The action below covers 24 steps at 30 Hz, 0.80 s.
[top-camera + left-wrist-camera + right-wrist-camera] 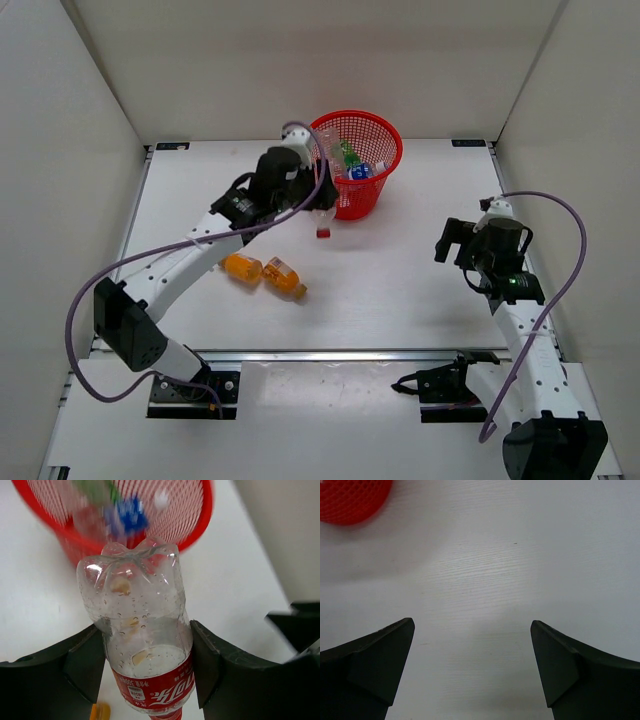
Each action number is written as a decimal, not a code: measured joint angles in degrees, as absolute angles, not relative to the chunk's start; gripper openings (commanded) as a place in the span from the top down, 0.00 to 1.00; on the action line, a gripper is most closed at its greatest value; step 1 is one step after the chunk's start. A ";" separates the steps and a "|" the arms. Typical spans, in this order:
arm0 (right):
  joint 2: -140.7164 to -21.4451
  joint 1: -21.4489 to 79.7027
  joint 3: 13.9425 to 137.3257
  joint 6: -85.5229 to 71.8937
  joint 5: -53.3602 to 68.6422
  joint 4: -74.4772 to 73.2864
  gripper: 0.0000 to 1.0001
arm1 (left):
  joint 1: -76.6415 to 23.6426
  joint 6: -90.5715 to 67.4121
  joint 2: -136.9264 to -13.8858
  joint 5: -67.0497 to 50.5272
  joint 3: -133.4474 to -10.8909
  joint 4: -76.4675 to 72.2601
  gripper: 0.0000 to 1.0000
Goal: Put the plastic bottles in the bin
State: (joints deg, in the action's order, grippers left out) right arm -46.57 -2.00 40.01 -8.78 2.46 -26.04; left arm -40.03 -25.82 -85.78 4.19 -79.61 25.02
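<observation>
- Orange bottles (pixel 283 277) lying on tabletop (pixel 400 290), not yet binned.
- Left fingers (pixel 82 662) clamped on red-label bottle (pixel 137 610), beside bin (pixel 362 200) rim, not over the opening; let go here, likely lands outside or nudges bin.
- Right fingers (pixel 375 660) spread, empty.

Upper centre of the top view: the bin (pixel 360 200) stands directly before my left gripper (pixel 147 655), which is closed around the red-label bottle (pixel 142 625). Two orange bottles (pixel 242 267) (pixel 284 278) lie left of centre. My right gripper (pixel 472 665), jaws apart, faces bare table (pixel 400 280).
</observation>
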 measured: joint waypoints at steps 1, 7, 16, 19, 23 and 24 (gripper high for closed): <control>-46.70 -1.41 40.01 -8.78 2.44 -26.04 0.01 | -39.79 -25.08 -85.60 4.73 -81.89 24.27 0.46; -46.83 1.23 39.99 -8.78 3.55 -26.06 0.00 | -38.46 -20.73 -98.08 6.66 -106.48 18.90 0.39; -45.47 2.37 40.05 -8.86 5.91 -25.15 0.00 | -35.97 -19.77 -120.14 5.98 -124.77 16.91 0.08; -45.25 4.19 40.64 -8.71 6.70 -24.86 0.01 | -35.38 -19.42 -124.09 5.91 -126.04 19.09 0.01; -45.71 9.96 42.04 -7.64 4.47 -24.77 0.00 | -35.51 -18.96 -124.70 5.85 -126.34 21.89 0.02; -45.91 11.99 42.30 -7.20 3.57 -24.69 0.01 | -35.66 -18.74 -123.92 5.78 -125.80 22.26 0.01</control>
